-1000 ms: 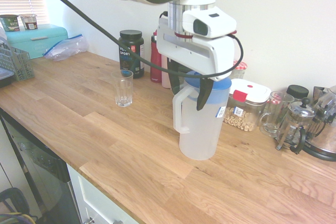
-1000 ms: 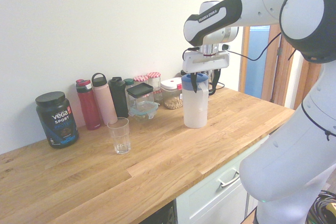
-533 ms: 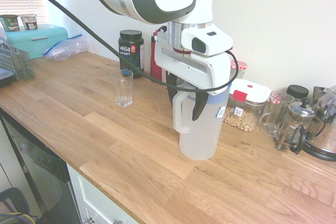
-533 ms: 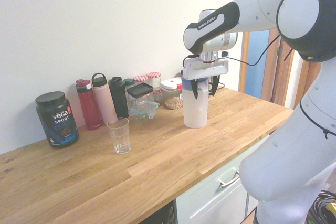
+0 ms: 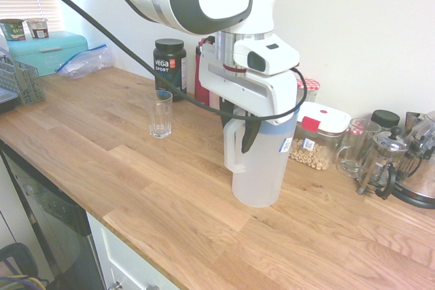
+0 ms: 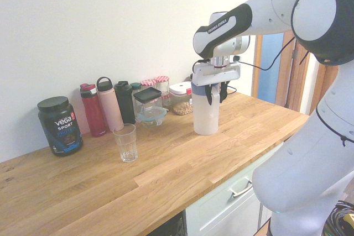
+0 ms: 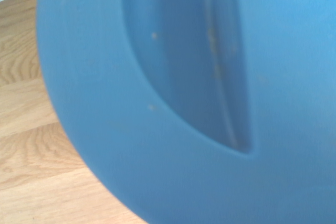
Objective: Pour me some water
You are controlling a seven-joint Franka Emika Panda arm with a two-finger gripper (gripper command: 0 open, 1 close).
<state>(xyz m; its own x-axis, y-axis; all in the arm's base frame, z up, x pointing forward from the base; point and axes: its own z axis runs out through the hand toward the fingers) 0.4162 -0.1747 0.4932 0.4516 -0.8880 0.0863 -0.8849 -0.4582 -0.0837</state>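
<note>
A tall frosted pitcher (image 5: 262,168) (image 6: 206,117) with a blue lid (image 7: 184,77) stands upright on the wooden counter (image 5: 136,181). The water in it is not plainly visible through the frosted wall. My gripper (image 5: 239,127) (image 6: 215,95) comes down from above and is shut on the top of the pitcher's moulded handle (image 5: 231,147), one finger in front and one behind. A small clear ribbed glass (image 5: 161,114) (image 6: 126,142) stands apart on the counter, nearer the black tub. The wrist view is filled by the blue lid.
Against the wall stand a black Vega tub (image 6: 60,125), red (image 6: 92,110) and pink (image 6: 110,106) bottles, jars and a white-lidded clear container. A glass mug (image 5: 353,147) and French press (image 5: 380,161) sit beyond the pitcher. A teal bread box (image 5: 47,51) is at the far end.
The gripper has come down around the pitcher's handle top and its wide-open fingers have closed in on it. The pitcher and the glass have not moved.
</note>
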